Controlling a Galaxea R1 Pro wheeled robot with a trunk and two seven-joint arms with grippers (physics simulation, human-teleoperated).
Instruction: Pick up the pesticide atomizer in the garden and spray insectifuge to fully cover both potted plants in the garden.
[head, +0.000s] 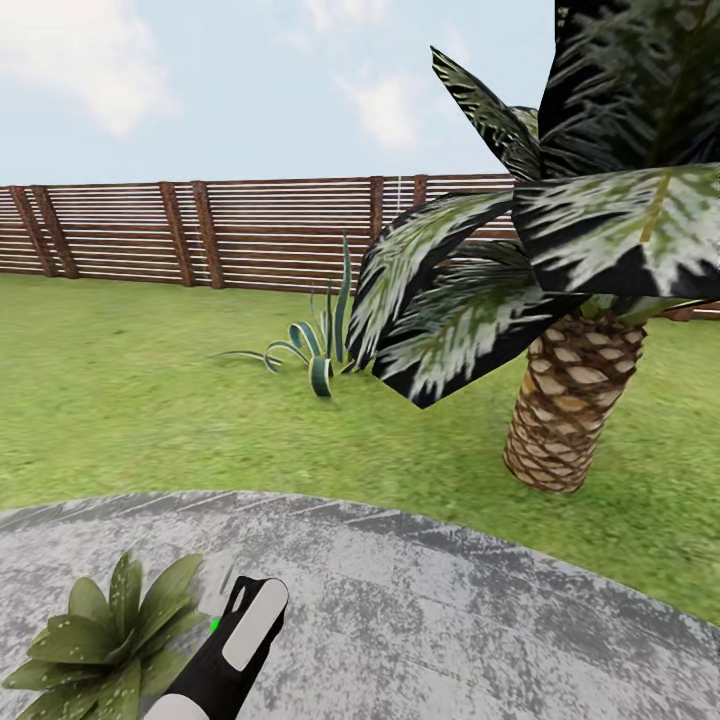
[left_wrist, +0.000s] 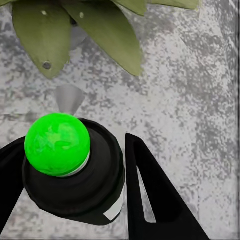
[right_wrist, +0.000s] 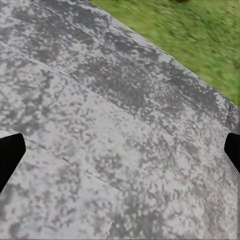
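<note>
My left gripper (head: 240, 625) is shut on the pesticide atomizer (left_wrist: 70, 170). In the left wrist view the bottle is seen end-on, a dark body with a bright green round tip and a sliver of white label. A faint grey spray cone (left_wrist: 70, 97) spreads from it toward one potted plant (head: 100, 640), a low rosette of broad green leaves on the stone patio (head: 450, 620) just left of the gripper. Small white specks of insectifuge (left_wrist: 44, 12) dot its leaves (left_wrist: 110, 35). The second potted plant is out of view. My right gripper (right_wrist: 120, 155) is open above bare patio stone.
A scaly-trunked palm (head: 570, 400) stands on the lawn (head: 150, 400) at right, its fronds hanging across the upper right of the head view. A striped agave (head: 320, 350) grows mid-lawn. The brown slatted fence (head: 200, 230) closes the back.
</note>
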